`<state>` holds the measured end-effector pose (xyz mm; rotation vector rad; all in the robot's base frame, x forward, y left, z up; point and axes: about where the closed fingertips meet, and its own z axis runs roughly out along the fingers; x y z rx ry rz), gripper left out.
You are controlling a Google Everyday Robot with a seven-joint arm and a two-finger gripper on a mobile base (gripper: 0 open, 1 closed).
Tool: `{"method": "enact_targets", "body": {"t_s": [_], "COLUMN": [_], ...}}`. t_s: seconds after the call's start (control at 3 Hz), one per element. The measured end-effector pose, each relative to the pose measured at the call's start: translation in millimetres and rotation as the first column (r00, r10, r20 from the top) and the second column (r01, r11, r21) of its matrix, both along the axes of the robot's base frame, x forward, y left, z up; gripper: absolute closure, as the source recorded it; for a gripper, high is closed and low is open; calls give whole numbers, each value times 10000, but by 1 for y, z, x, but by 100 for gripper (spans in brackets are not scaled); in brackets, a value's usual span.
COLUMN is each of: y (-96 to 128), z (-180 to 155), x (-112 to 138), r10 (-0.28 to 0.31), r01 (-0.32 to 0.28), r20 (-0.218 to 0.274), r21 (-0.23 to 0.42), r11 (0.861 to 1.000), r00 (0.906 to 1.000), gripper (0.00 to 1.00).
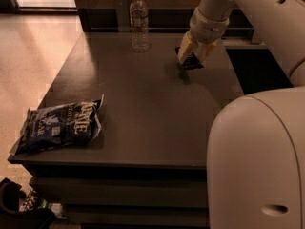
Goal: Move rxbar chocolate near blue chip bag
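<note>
- Though its bulk blocks the near right corner, robot body (257, 161), pale shell: stands at the table's right side, with the arm (257, 8) reaching over the far right part of the top.
- Table (143, 104), dark grey, flat top: carries the bag and the bottle.
- Blue chip bag (59, 125), crinkled, white lettering: lies flat at the near left corner, touching nothing else, long side roughly along the near edge.
- Water bottle (139, 23), clear plastic, upright: stands at the far edge, left of the arm's working end and apart from it.
- Gripper (192, 58), yellowish fingers pointing down: hangs over the far right area, clenched on a small dark item; a shadow falls on the table just beneath it, so the load looks to be off the surface.
- Rxbar chocolate (191, 64), small dark wrapper: pinched between the fingers, lettering not readable, long axis hard to judge because the fingers cover most of it.
- Governing relation: bag lies diagonally from the gripper, toward the near left, well apart, with the bottle off that line to the far side. By my judgement the carry must sweep leftward and toward the near edge, ending just beside the bag.
</note>
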<state>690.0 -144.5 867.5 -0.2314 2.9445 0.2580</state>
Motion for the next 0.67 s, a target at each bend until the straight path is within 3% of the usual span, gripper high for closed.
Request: {"method": "enact_targets", "body": {"t_s": [0.33,0.67], "y": [-26,-46], "z": [9,18], "x": [-25,-60], "r10": [927,1906], "r01": [-925,-1896], "r20": [184,585], "r21": [-115,-229], "r11": [9956,9816], "r00": [9955,9799], "gripper": [100,100]}}
